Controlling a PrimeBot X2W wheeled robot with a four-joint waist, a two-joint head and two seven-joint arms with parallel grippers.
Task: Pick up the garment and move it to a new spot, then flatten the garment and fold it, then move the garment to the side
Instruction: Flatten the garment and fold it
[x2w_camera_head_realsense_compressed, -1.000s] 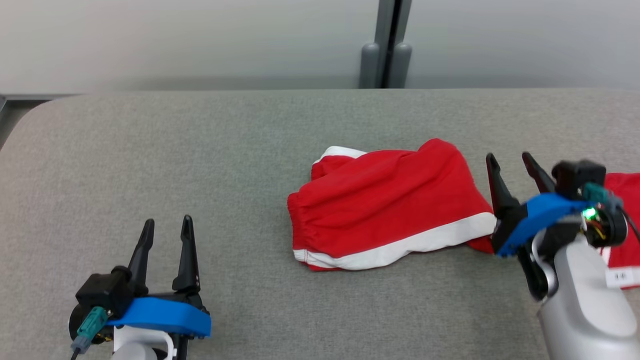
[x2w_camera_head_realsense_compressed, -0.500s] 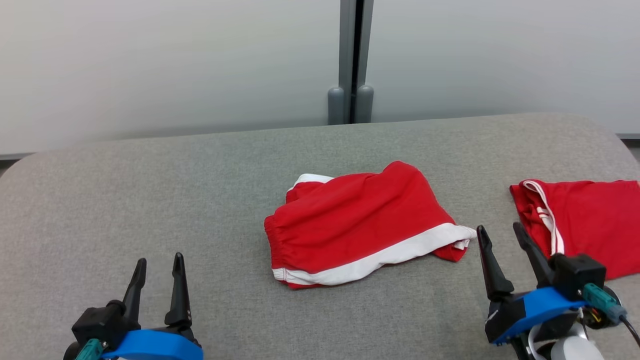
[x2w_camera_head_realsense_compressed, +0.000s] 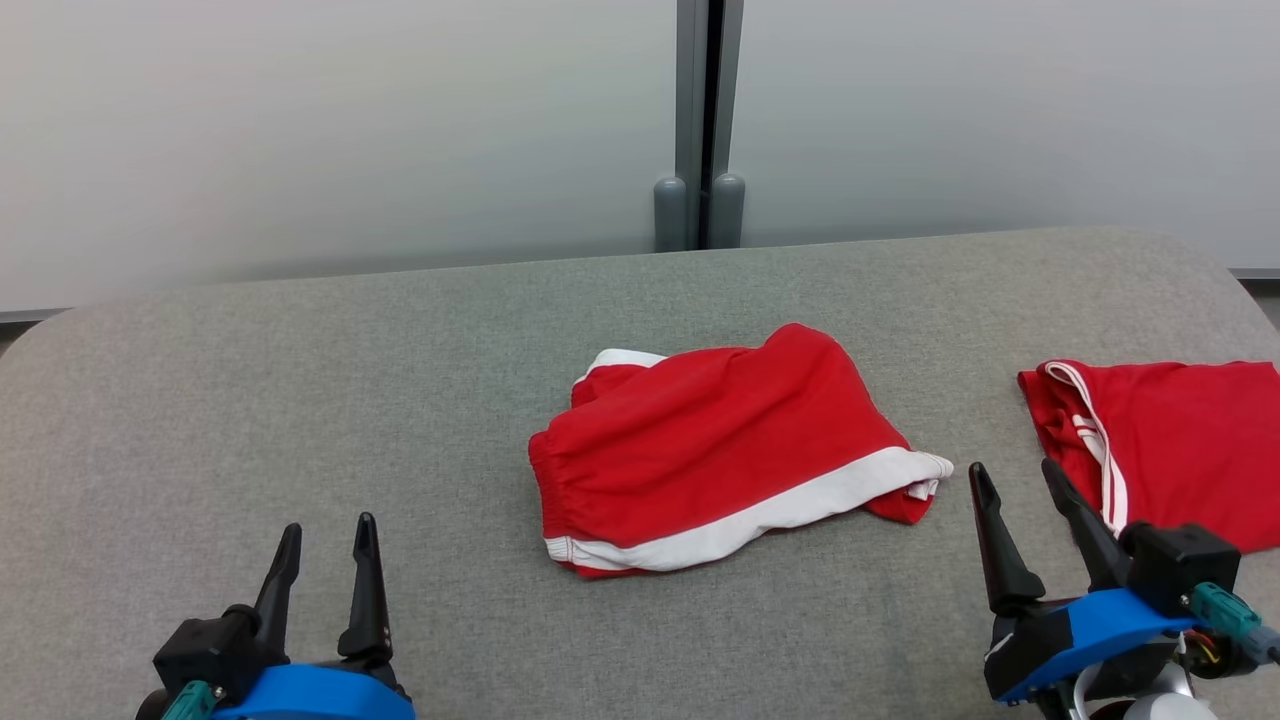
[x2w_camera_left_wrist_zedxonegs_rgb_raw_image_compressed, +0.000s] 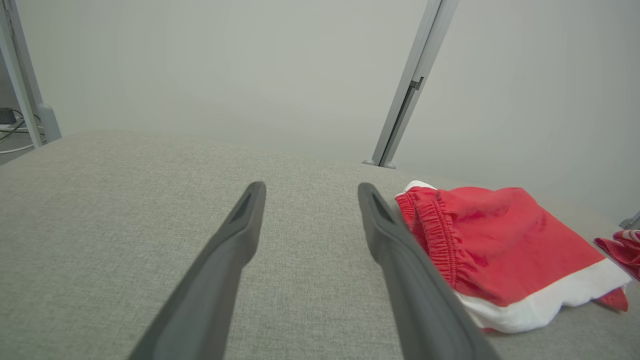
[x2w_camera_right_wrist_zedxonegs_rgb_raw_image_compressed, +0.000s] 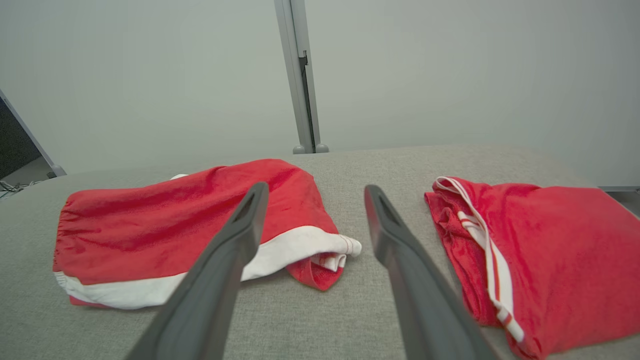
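A rumpled red garment with a white band and an elastic waist lies bunched in the middle of the grey padded table; it shows too in the left wrist view and the right wrist view. My left gripper stands open at the near left, well apart from it, with nothing between its fingers. My right gripper is open and empty at the near right, just off the garment's right corner.
A second red garment with thin white stripes lies at the table's right edge, close to my right gripper. A pale wall with a grey post runs behind the table. The table's corners are rounded.
The head camera has lifted and shifted. My right gripper has drawn back from the rumpled garment's right end to the near right. The left gripper holds its place, open.
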